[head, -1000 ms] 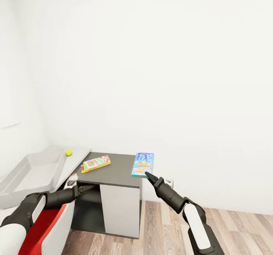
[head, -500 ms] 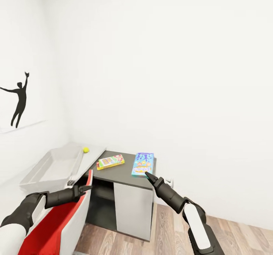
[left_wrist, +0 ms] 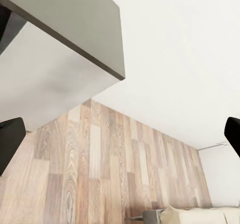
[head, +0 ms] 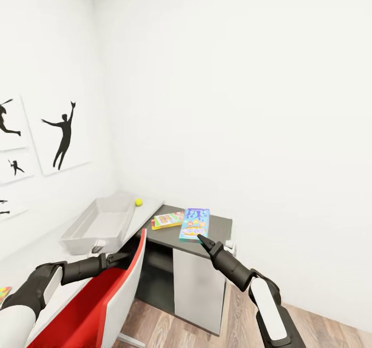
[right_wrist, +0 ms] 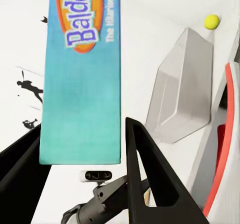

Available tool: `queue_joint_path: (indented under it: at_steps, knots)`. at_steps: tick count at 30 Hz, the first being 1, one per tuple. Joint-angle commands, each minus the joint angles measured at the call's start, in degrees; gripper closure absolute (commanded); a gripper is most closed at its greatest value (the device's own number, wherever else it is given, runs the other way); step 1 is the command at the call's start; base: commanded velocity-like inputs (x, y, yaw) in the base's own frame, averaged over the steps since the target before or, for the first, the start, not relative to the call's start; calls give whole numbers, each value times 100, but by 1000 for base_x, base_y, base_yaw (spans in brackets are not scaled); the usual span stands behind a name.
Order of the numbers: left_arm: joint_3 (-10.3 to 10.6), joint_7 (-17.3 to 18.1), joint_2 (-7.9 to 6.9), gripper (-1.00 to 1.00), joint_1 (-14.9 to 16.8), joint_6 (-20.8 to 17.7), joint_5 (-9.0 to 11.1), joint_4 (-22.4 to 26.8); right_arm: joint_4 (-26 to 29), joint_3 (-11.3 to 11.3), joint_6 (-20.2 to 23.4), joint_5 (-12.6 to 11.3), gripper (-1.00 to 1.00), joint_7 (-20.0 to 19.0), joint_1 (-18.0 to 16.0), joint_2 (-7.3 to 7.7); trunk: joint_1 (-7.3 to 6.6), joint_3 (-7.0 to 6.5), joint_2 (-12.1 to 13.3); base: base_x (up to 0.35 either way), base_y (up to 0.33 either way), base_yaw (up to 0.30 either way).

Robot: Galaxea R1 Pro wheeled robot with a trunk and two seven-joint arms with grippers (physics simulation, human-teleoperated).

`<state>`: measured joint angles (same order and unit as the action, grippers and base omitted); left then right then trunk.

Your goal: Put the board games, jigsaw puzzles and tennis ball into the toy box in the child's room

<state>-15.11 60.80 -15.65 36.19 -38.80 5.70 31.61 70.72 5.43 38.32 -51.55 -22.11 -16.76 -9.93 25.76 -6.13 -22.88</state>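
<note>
My right gripper (head: 203, 241) is shut on a blue board game (head: 195, 224) and holds it in the air in front of the dark-topped cabinet. In the right wrist view the same game (right_wrist: 82, 79) sits between the fingers (right_wrist: 145, 159). A yellow-red board game (head: 168, 220) lies on the cabinet top. The light-grey toy box (head: 98, 224) stands on the white table (head: 41, 257), with the tennis ball (head: 138, 202) just beyond its far end. A colourful jigsaw puzzle corner (head: 4, 292) shows at the table's near end. My left gripper (head: 116, 257) is open and holds nothing.
A low cabinet (head: 199, 281) with a dark grey top adjoins the table's end. A red and white chair (head: 111, 296) stands under my left arm, close to the table. Baseball player silhouettes (head: 63, 131) hang on the left wall. Wooden floor (head: 243, 317) lies to the right.
The whole view has swung left: cabinet, toy box and ball sit further right in the picture and wall pictures have come into sight. Both arms keep their pose, the blue game still held.
</note>
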Motion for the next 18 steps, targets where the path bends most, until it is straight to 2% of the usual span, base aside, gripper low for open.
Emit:
queue_joint_path:
  at_steps: [1, 12, 18]
  knots:
    - [-4, 8, -1, -100, 3, -40, 19, -5, -1, 20, 53, -40, 100, -12, -2, -7, 2, -1, -4, 0, 0, 267]
    - [-7, 2, 1, -100, 2, -47, 17, -6, -3, 20, 57, -40, 100, -12, -2, -7, 2, -43, -4, 0, -3, 268]
    - [-9, 2, 1, -100, 4, -49, 19, -6, -3, 19, 54, -39, 100, -12, -2, -7, 2, -66, -4, 0, -88, 268]
